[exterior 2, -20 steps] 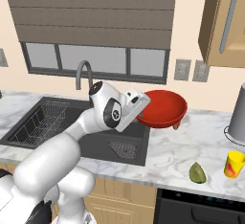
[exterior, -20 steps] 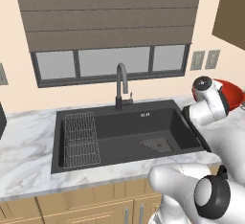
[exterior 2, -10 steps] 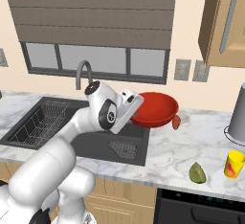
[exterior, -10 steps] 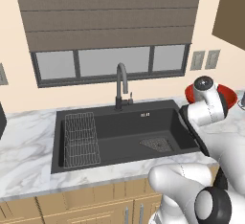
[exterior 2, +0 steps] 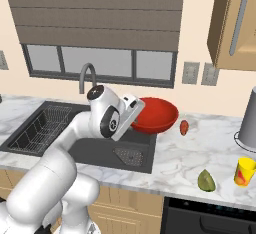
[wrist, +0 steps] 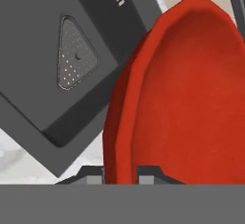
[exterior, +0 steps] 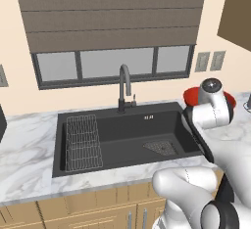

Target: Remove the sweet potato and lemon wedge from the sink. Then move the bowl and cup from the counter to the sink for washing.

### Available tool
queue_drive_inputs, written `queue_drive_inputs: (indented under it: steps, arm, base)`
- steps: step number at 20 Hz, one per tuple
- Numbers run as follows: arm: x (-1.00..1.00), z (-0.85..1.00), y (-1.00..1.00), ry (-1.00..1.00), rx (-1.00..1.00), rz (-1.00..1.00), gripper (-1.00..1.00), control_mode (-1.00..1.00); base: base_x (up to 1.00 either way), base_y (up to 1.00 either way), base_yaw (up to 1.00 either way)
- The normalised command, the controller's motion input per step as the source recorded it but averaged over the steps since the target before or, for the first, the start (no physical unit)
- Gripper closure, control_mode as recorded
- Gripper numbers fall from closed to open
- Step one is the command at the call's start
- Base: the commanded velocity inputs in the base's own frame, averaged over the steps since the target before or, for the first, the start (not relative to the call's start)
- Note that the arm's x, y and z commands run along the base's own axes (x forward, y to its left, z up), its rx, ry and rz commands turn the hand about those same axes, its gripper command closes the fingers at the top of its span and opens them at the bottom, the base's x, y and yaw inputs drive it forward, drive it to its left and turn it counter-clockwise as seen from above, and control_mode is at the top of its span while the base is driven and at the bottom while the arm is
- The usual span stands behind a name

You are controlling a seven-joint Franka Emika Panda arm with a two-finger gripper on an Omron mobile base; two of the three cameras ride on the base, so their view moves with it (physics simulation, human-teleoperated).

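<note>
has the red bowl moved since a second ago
Yes. In the right base view the bowl, pinched at its rim, has shifted left toward the sink, away from the sweet potato.

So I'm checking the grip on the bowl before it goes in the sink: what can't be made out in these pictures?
- Gripper fingertips: cut off by the bottom of the hand view; only their tops straddle the bowl rim.
- Bowl in the left base view: mostly hidden behind the arm's wrist.
- Bowl's underside: not visible, so its clearance over the counter is unclear.
- Sink near wall: hidden below the counter edge.
</note>
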Motion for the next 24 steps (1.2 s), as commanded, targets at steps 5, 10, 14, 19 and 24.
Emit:
queue_drive_inputs:
  steps: [5,10,14,19,24]
  arm:
    - [0.0,-0.03,0.16,0.05,0.11,0.08,1.0,-1.0]
    - [0.0,-0.06,0.16,0.09,0.13,0.08,1.0,-1.0]
    - [0.0,-0.05,0.2,0.04,0.05,0.07,1.0,-1.0]
    - [0.0,-0.01,0.28,0.0,0.0,0.09,1.0,-1.0]
    - [0.0,-0.01,0.28,0.0,0.0,0.09,1.0,-1.0]
  base:
    - [0.0,0.0,0.0]
    - [0.0,0.0,0.0]
    - [0.0,0.0,0.0]
    - [0.0,0.0,0.0]
    - [0.0,0.0,0.0]
